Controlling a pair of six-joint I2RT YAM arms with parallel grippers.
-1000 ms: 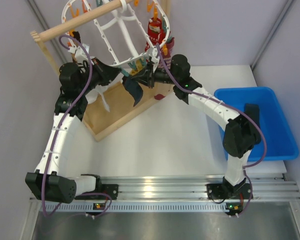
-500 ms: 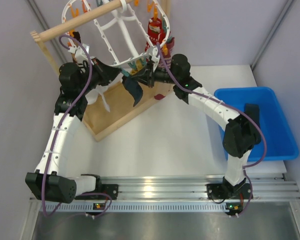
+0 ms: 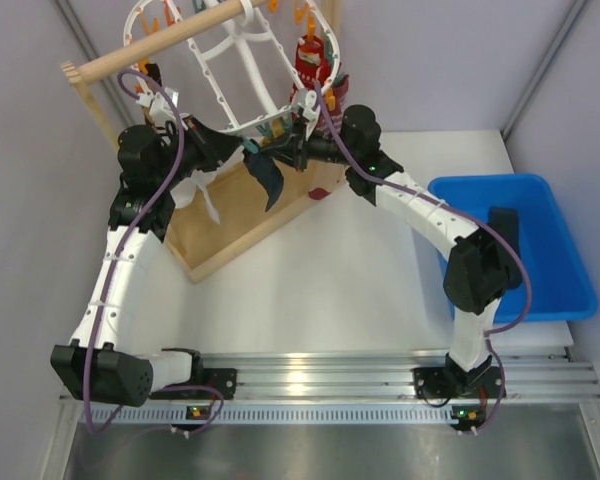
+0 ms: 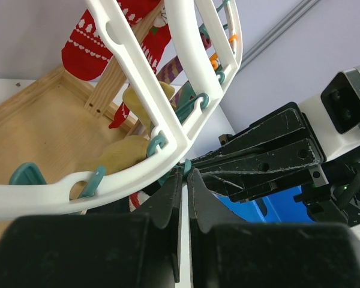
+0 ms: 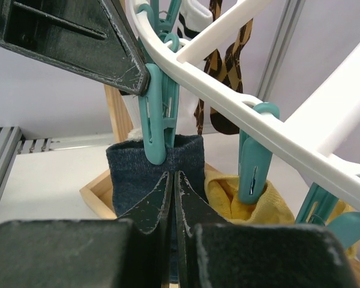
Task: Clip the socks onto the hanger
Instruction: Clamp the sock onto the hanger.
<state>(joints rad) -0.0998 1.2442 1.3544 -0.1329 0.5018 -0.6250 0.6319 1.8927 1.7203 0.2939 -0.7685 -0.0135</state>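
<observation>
The white hanger (image 3: pixel 230 90) hangs from the wooden rod, with teal clips along its rim (image 5: pixel 276 114). A dark navy sock (image 3: pixel 267 180) dangles under its near rim, between my two grippers. My left gripper (image 4: pixel 185 174) is shut on the top of a teal clip (image 5: pixel 156 120) whose lower end sits over the navy sock's cuff (image 5: pixel 132 174). Just below that clip, my right gripper (image 5: pixel 173 175) is shut on the navy sock. A yellow sock (image 5: pixel 258 204) hangs from the neighbouring teal clip. A red sock (image 3: pixel 310 60) hangs at the hanger's far side.
The wooden rod (image 3: pixel 160 45) stands on a wooden base (image 3: pixel 240 215) behind the arms. A blue bin (image 3: pixel 500 245) sits at the right, beside the right arm's elbow. A white sock (image 3: pixel 202 195) hangs by the left arm. A brown patterned sock (image 5: pixel 219 90) hangs further back.
The right gripper and the navy sock have crept slightly up toward the hanger's rim. The left arm has stayed put.
</observation>
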